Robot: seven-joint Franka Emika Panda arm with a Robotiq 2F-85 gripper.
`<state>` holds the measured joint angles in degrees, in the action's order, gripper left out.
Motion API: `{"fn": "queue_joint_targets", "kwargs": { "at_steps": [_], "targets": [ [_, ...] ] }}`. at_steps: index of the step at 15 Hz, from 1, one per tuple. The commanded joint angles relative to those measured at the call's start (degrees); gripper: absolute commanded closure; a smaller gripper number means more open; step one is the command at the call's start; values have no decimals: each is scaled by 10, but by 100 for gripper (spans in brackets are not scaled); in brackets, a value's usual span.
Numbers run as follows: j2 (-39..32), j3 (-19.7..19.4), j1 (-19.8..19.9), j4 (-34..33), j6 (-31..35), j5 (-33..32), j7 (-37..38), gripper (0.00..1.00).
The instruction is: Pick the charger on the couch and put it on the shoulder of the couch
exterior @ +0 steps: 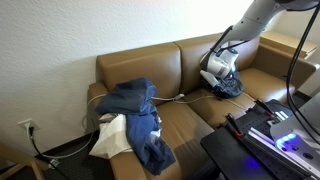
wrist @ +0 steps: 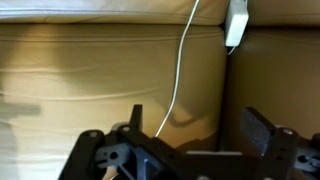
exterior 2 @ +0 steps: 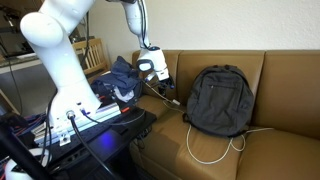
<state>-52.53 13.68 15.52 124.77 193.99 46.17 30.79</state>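
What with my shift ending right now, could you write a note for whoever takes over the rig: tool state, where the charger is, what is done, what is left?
Tool: open, holding nothing, poised over the couch beside the backpack.
Charger: the white plug block lies at the seam between cushions, ahead of the tool in the wrist view. Its cord runs back under the tool.
Done: approach only; the charger is not yet grasped.
Left: close on the plug block, lift it, and set it on the shoulder of the couch. The trailing cord may snag on the backpack.
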Motion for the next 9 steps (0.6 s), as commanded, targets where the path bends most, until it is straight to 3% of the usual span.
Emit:
{"fn": "queue_joint_targets", "kwargs": {
  "at_steps": [1, 2, 4, 5, 8, 9],
  "targets": [
    [-92, 2, -18, -73, 70, 2, 27, 0],
    [-96, -31, -55, -93, 41, 6, 42, 0],
    [-106, -26, -51, -85, 18, 8, 31, 0],
    [-100, -18, -41, -76, 37, 0, 31, 0],
    [-111, -22, -50, -81, 36, 0, 32, 0],
    [-114, -39, -71, -87, 30, 9, 33, 0]
  ]
}}
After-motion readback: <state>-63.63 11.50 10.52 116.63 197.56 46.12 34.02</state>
